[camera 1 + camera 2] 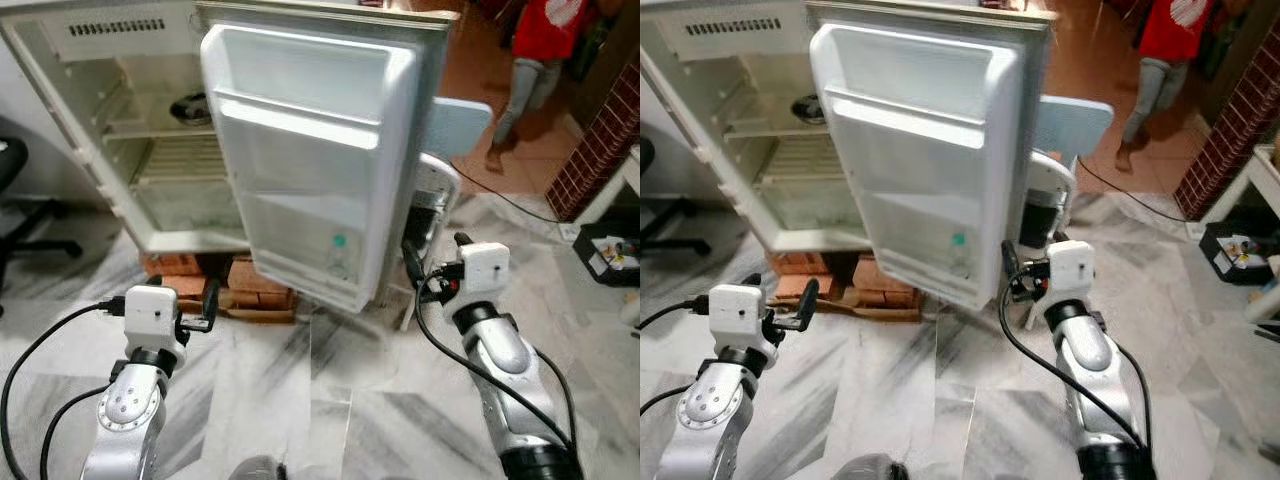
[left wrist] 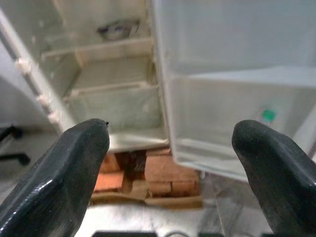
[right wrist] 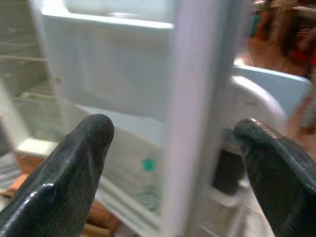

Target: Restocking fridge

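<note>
Fridge at upper left of frame, open, raised on bricks. Fridge door swung wide at centre, inner shelves facing the camera. Right gripper at centre right, jaws apart, near the door's outer edge. Left gripper at lower left, jaws apart, aimed at the fridge interior. Marble floor below. Person at upper right.

The open fridge door blocks the right; shelves stand reachable left.
</note>
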Motion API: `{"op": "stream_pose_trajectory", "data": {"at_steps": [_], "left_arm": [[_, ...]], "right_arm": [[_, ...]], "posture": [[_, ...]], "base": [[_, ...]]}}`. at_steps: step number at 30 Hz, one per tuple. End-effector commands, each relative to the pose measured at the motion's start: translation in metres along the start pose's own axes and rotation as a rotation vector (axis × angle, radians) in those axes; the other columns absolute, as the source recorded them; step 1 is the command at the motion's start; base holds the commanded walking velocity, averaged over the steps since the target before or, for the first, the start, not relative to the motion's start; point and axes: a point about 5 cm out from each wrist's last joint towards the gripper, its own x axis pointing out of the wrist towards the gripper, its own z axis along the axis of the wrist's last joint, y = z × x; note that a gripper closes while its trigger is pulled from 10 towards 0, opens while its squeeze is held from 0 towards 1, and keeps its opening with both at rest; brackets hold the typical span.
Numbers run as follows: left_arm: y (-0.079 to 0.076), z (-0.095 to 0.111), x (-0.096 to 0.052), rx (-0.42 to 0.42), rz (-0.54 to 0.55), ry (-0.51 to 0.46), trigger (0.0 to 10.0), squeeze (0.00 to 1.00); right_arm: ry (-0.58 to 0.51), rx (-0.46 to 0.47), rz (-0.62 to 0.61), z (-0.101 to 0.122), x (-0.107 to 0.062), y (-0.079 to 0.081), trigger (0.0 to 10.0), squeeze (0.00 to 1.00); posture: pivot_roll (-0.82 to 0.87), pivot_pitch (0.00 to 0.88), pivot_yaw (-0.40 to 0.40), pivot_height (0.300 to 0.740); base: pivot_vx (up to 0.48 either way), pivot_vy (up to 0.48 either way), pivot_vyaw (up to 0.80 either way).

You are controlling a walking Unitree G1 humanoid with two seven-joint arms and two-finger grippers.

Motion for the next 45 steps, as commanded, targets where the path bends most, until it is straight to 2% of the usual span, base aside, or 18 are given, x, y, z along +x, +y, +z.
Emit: {"op": "stream_pose_trajectory", "data": {"at_steps": [1,5,14,20,25,27,28,30,34,36,39,40,44,45], "left_arm": [[-0.001,0.002,0.001,0.010,-0.003,-0.007,10.0,0.00],[-0.001,0.001,0.002,0.004,-0.009,-0.004,10.0,0.00],[-0.002,0.000,0.001,0.007,-0.011,0.000,10.0,0.00],[-0.002,-0.002,0.000,0.005,0.002,0.017,10.0,0.00],[0.001,-0.006,-0.005,0.008,0.030,0.043,10.0,0.00],[0.001,-0.006,-0.005,0.008,0.030,0.043,10.0,0.00],[0.000,-0.006,-0.005,0.013,0.027,0.043,10.0,0.00],[-0.001,-0.006,-0.005,0.014,0.026,0.044,10.0,0.00],[-0.003,-0.007,-0.006,0.025,0.021,0.057,10.0,0.00],[-0.003,-0.007,-0.006,0.026,0.022,0.057,10.0,0.00],[-0.002,-0.007,-0.006,0.023,0.025,0.057,10.0,0.00],[-0.002,-0.009,-0.007,0.023,0.028,0.067,10.0,0.00],[-0.003,-0.010,-0.008,0.022,0.028,0.078,10.0,0.00],[-0.004,-0.010,-0.008,0.023,0.022,0.078,10.0,0.00]], "right_arm": [[0.000,-0.013,-0.015,0.000,-0.002,-0.005,10.0,0.00],[-0.010,-0.022,0.019,0.000,-0.001,-0.004,10.0,0.00],[-0.008,-0.030,0.008,-0.001,0.000,-0.002,10.0,0.00],[-0.007,-0.035,0.000,-0.001,0.003,0.001,10.0,0.00],[-0.046,-0.064,0.049,0.008,0.015,0.005,10.0,0.00],[-0.046,-0.064,0.049,0.008,0.015,0.005,10.0,0.00],[-0.054,-0.074,0.028,0.011,0.023,0.007,10.0,0.00],[-0.058,-0.073,0.018,0.012,0.026,0.007,10.0,0.00],[-0.052,-0.094,-0.035,0.018,0.048,0.014,10.0,0.00],[-0.044,-0.098,-0.034,0.020,0.052,0.015,10.0,0.00],[-0.039,-0.064,-0.051,0.024,0.059,0.014,10.0,0.00],[-0.035,-0.065,-0.076,0.030,0.068,0.011,10.0,0.00],[-0.044,-0.050,-0.064,0.036,0.077,0.015,10.0,0.00],[-0.057,0.048,0.025,0.042,0.085,0.028,10.0,0.00]], "posture": [[0.02,0.066,0.026,0.740],[0.02,0.064,0.025,0.740],[0.02,0.064,0.026,0.740],[0.02,0.069,0.026,0.740],[0.03,0.073,0.025,0.740],[0.03,0.073,0.025,0.740],[0.04,0.079,0.023,0.740],[0.04,0.079,0.023,0.740],[0.05,0.079,0.024,0.740],[0.05,0.078,0.023,0.740],[0.05,0.078,0.023,0.740],[0.05,0.078,0.023,0.740],[0.05,0.083,0.018,0.740],[0.05,0.083,0.018,0.740]], "base": [[0.360,0.000,0.00],[0.361,0.000,0.00],[0.348,0.000,0.00],[0.000,0.000,0.00],[0.000,0.000,0.20],[0.000,0.000,0.52],[0.000,0.000,0.52],[0.000,0.000,0.52],[0.000,0.000,0.27],[0.000,0.000,0.00],[0.000,0.000,0.00],[0.000,0.000,0.00],[0.000,0.000,0.00],[0.000,0.000,0.00]]}}
